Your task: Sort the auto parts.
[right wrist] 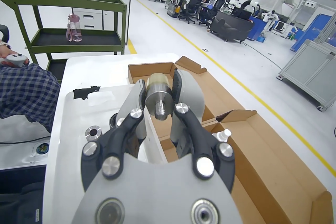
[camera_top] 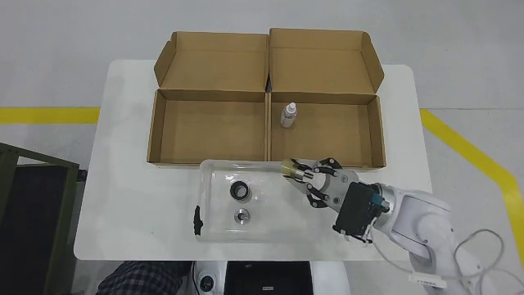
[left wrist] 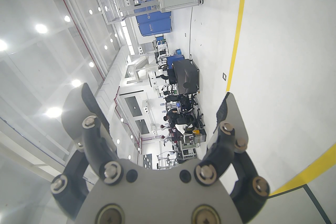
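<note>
A: Right gripper [right wrist: 158, 86]?
B: Clenched on a metal cylinder [right wrist: 157, 97] above the tray's [camera_top: 270, 233] far right corner. Its wrist view reveals a threaded stud.
A: Left gripper [left wrist: 157, 90]?
B: Spread wide, facing the hall.

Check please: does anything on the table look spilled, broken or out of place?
Nothing stands out. The white bottle lies on its side in one box, a black ring and a metal sleeve lie in the clear tray, the right pincer holds a metal part.
</note>
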Motion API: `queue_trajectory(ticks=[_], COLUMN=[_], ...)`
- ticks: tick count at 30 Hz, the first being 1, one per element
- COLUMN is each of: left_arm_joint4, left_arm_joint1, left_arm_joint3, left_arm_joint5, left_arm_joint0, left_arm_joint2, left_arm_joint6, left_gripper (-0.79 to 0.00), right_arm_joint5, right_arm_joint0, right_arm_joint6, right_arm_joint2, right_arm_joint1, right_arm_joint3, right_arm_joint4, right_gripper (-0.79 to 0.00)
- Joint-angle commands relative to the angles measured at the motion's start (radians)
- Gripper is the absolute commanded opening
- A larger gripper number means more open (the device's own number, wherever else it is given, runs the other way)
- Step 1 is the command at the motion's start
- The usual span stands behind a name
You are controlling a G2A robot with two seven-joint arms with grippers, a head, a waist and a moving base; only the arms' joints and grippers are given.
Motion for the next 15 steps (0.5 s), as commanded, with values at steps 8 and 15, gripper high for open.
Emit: queue_trajectory(ticks=[8, 15], left_arm_joint4=[0.000, 0.000], left_arm_joint1=[0.000, 0.000], left_arm_joint3=[0.000, 0.000], left_arm_joint5=[0.000, 0.000], left_arm_joint0=[0.000, 0.000], left_arm_joint2=[0.000, 0.000], left_arm_joint6=[0.000, 0.000], left_gripper=[0.000, 0.000], right_arm_joint5=[0.037, 0.045], right_arm_joint0=[0.026, 0.062], right_arm_joint6=[0.095, 0.289], right_arm_joint2=[-0.004, 0.006], right_arm_joint1=[-0.001, 0.001], right_arm_joint3=[0.012, 0.019], right_arm_joint4=[0.007, 0.068], right_gripper=[-0.785, -0.785])
